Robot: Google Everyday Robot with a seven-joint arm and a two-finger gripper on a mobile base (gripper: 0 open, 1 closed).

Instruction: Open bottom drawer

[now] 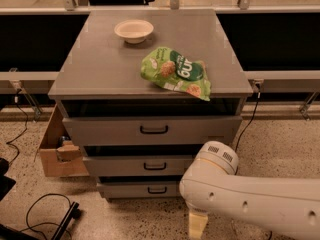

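The bottom drawer (131, 189) is the lowest and shallowest grey front of the cabinet, with a small black loop handle (157, 189). It looks closed. My white arm (235, 194) reaches in from the lower right, and its rounded joint covers the right ends of the middle and bottom drawers. My gripper (197, 225) shows only as a cream piece at the lower edge, below and to the right of the bottom drawer's handle, close to the floor.
The middle drawer (140, 166) and top drawer (150, 129) sit above. A white bowl (133, 30) and a green snack bag (176, 72) lie on the cabinet top. A cardboard box (56, 149) stands left of the cabinet. Black cables (45, 211) lie on the floor.
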